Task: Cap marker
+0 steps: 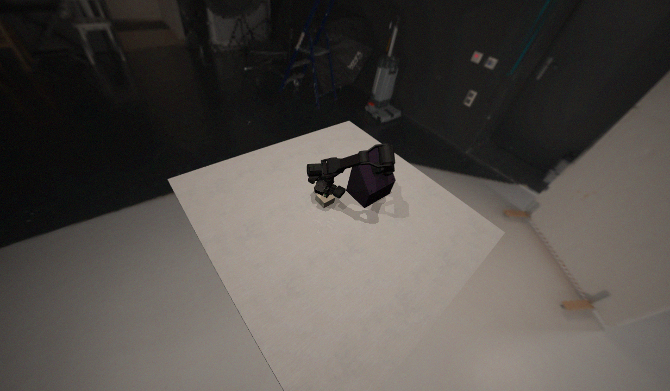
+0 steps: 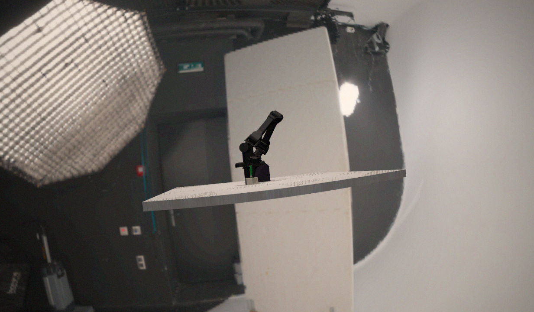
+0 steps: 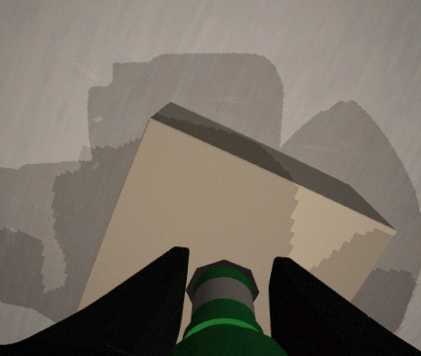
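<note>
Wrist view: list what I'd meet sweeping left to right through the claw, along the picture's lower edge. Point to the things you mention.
Black tapered claw finger on the picture's left [image 3: 156, 297] → upright green-and-grey marker-and-cap stack [image 2: 250, 171] [image 3: 225, 309] → black tapered claw finger on the picture's right [image 3: 309, 307]
</note>
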